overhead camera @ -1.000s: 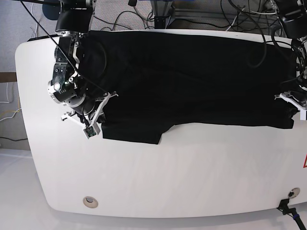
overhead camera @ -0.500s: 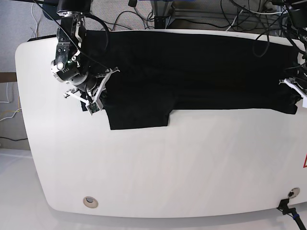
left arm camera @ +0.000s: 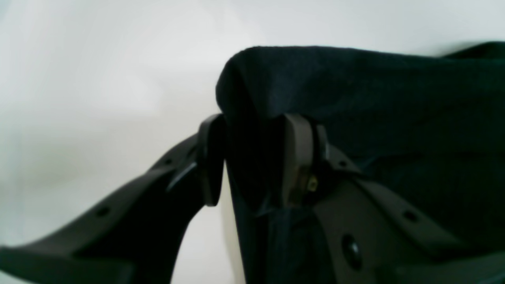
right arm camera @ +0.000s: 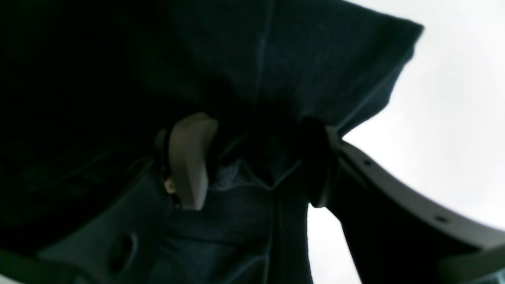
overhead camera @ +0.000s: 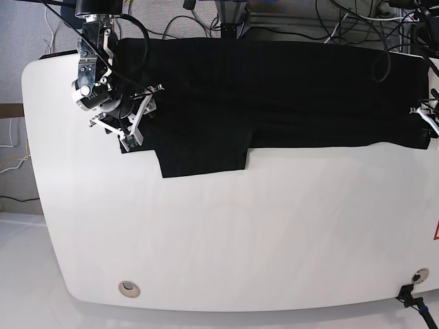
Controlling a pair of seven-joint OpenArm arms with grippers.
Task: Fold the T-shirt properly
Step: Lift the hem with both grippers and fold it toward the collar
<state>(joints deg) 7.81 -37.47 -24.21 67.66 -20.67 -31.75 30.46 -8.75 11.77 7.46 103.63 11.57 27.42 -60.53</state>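
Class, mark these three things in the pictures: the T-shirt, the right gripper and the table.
T-shirt point(overhead camera: 288, 96): base view, middle of the black cloth.
Right gripper point(right arm camera: 252, 157): right wrist view, gap between its fingers, cloth lying there.
Table point(overhead camera: 240, 233): base view, bare white top in front of the shirt.

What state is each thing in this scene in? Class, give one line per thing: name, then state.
T-shirt: partly folded, in a long strip along the table's far side, one sleeve pointing toward the near edge.
Left tool: fingers apart, cloth between them.
Right tool: fingers apart, cloth between them.
Table: white, bearing the shirt.
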